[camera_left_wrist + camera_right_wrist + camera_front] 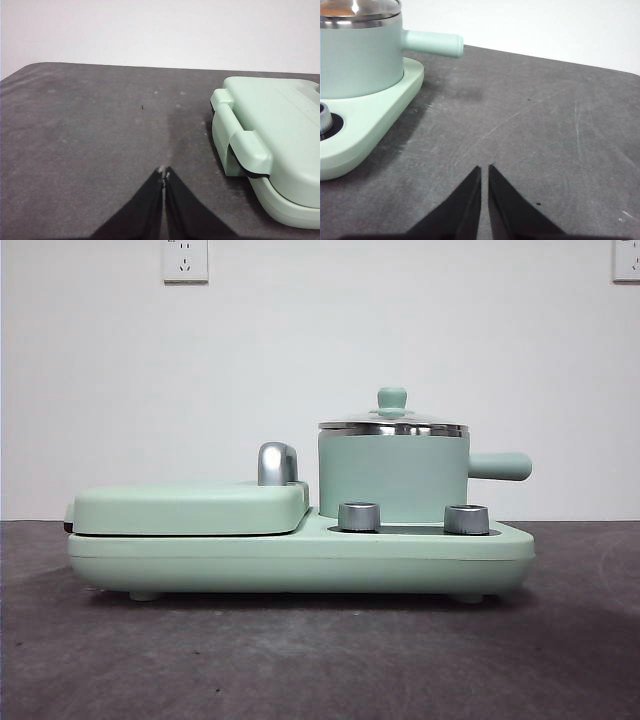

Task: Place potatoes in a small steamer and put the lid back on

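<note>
A mint-green cooker base (300,555) filled the centre of the frame, its flat griddle (190,508) closed at left. At right sat the small steamer (392,478), the lid (393,424) on top. Something orange-brown showed through the glass. The left gripper (164,173) and right gripper (485,170) waited over bare table, jaws closed and empty.

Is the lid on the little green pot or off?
On. The lid sits flat on the small steamer, its steel rim level along the top and its knob pointing up.
</note>
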